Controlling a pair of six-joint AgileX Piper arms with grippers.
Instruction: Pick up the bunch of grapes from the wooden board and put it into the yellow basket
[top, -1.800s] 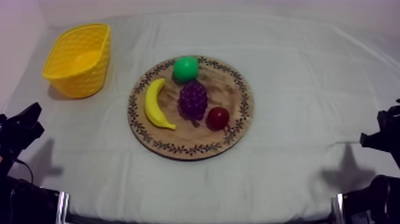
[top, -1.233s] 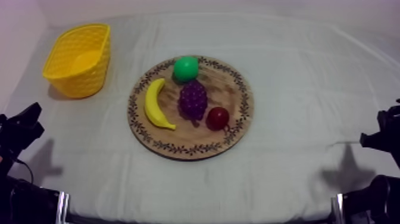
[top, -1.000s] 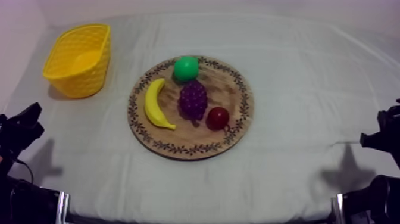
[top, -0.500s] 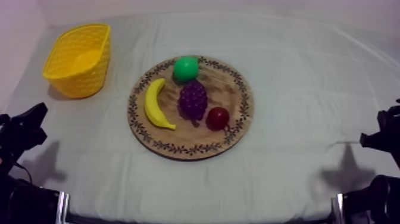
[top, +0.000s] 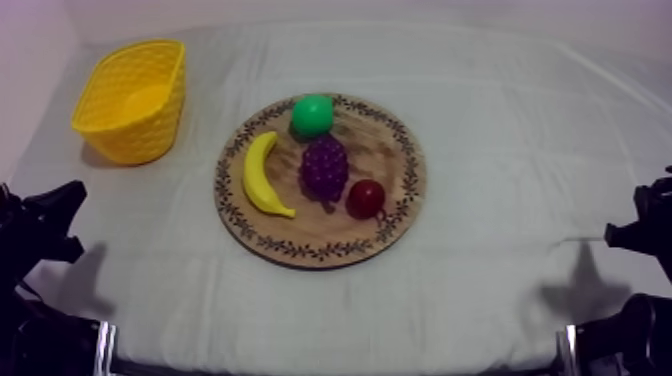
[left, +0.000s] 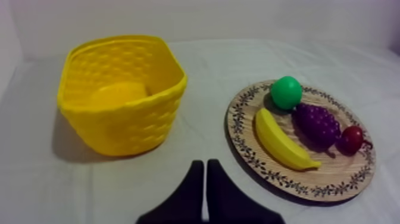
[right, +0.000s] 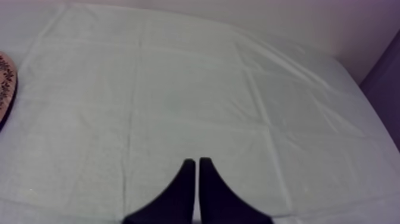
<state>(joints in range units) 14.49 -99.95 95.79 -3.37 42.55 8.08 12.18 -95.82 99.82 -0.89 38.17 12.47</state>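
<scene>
Pre-grasp step, nothing lifted yet. Bunch of grapes (top: 324, 167) at the middle of the wooden board (top: 392, 172), yellow basket (top: 150, 130) at 10 o'clock from it. Left gripper (left: 205, 164) and right gripper (right: 194, 161) both pressed together, empty. Next: open left gripper, reach for the grapes

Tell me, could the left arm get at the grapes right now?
Probably yes: the grapes lie uncovered on the board, open from above; the banana lies close beside them, toward the left end effector.

Brown board (top: 392, 160), dark leafy rim pattern; on it purple grapes (top: 324, 166), yellow banana (top: 260, 176), round green fruit (top: 311, 115), small red fruit (top: 365, 198). Yellow latticed basket (top: 131, 99).
</scene>
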